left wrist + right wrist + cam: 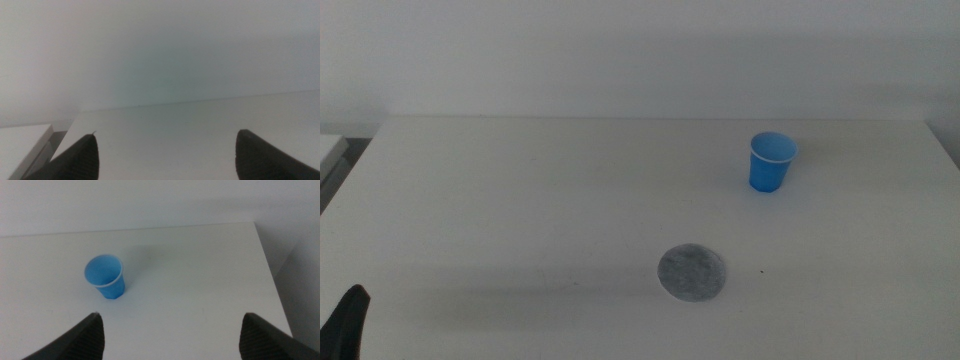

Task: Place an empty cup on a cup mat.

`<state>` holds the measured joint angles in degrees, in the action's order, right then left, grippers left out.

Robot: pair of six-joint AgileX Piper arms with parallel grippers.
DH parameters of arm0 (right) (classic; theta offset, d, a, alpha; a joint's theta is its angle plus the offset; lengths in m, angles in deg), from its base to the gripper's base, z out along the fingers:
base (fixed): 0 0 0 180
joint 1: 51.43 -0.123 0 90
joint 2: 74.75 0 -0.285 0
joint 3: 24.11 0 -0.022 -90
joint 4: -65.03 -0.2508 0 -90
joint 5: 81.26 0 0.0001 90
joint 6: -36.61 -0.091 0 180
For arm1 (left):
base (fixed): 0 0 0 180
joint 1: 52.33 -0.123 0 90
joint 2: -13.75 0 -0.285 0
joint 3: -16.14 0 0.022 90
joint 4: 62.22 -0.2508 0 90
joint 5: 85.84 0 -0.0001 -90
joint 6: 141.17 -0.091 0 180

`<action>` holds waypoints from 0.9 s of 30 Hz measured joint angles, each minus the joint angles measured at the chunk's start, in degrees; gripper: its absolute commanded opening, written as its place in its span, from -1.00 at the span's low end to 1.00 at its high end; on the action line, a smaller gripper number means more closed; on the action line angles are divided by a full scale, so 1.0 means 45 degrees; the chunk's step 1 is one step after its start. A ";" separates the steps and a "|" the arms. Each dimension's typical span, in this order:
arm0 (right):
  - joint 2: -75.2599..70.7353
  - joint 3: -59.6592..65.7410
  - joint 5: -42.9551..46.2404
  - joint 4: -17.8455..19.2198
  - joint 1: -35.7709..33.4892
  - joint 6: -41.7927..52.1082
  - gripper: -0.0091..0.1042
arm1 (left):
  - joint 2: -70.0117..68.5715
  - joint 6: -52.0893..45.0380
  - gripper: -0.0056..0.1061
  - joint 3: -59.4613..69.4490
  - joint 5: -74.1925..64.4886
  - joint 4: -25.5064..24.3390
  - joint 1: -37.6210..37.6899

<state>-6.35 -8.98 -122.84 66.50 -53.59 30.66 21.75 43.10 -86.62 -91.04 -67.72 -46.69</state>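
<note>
A small bright blue cup (770, 162) with a thin white rim stands upright and empty at the back right of the white table. The round speckled grey cup mat (693, 273) lies flat nearer the front, left of the cup and apart from it. In the right wrist view the cup (106, 277) stands well ahead of my right gripper (170, 332), whose jaws are wide apart and empty; this arm is out of the middle view. My left gripper (165, 155) is open and empty, seen only as a dark tip (347, 322) at the bottom left corner.
The white table (520, 200) ends at a pale wall at the back. Its right edge (270, 270) runs past the cup. A pale ledge (330, 150) sits off the table's left side.
</note>
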 measured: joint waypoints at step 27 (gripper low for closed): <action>1.2642 -1.0676 -0.3710 -0.1905 -0.1036 0.0028 0.80 | 0.0000 0.0000 0.78 0.0000 0.0000 0.0000 0.0000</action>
<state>50.54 -57.02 -139.54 57.93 -58.25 30.78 21.75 43.10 -86.62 -91.04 -67.72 -46.69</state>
